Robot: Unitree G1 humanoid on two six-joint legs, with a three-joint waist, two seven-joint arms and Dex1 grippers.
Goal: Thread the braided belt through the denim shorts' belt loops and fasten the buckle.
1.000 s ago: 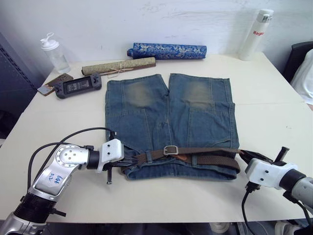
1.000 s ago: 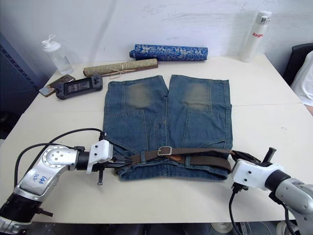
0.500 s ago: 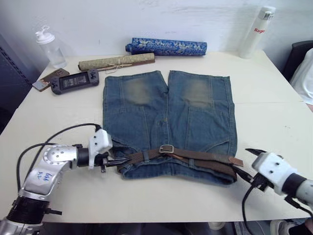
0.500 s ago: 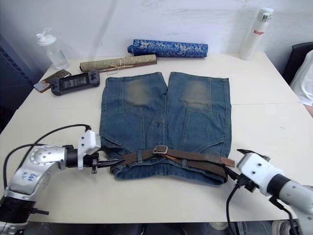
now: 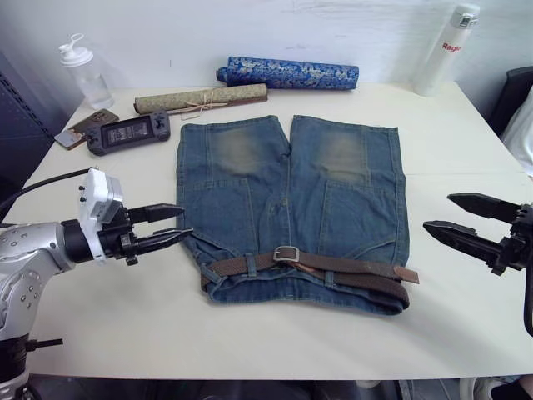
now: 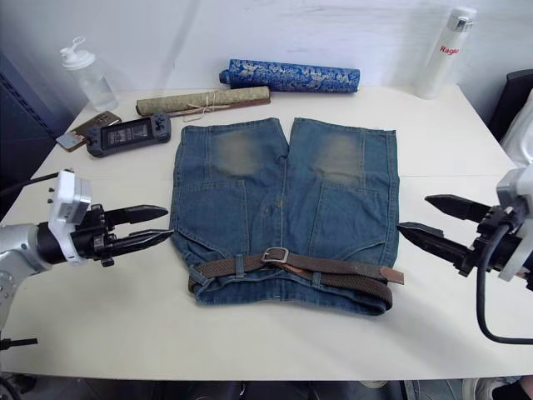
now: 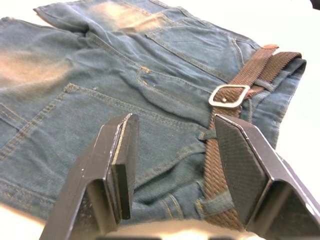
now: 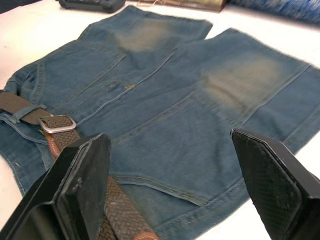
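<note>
Left eye view: braided belt lies buckled across denim shorts.

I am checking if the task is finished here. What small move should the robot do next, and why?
Probably none on the belt: just move both arms further away. The braided belt lies along the waistband of the denim shorts, its strap passing through the buckle, so it looks fastened. The left gripper and right gripper are open, beside the shorts, touching nothing.

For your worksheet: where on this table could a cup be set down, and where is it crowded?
Free: the table strip in front of the denim shorts, and right of them. Crowded: the back-left corner, with bottle, game console and two rolls.
</note>
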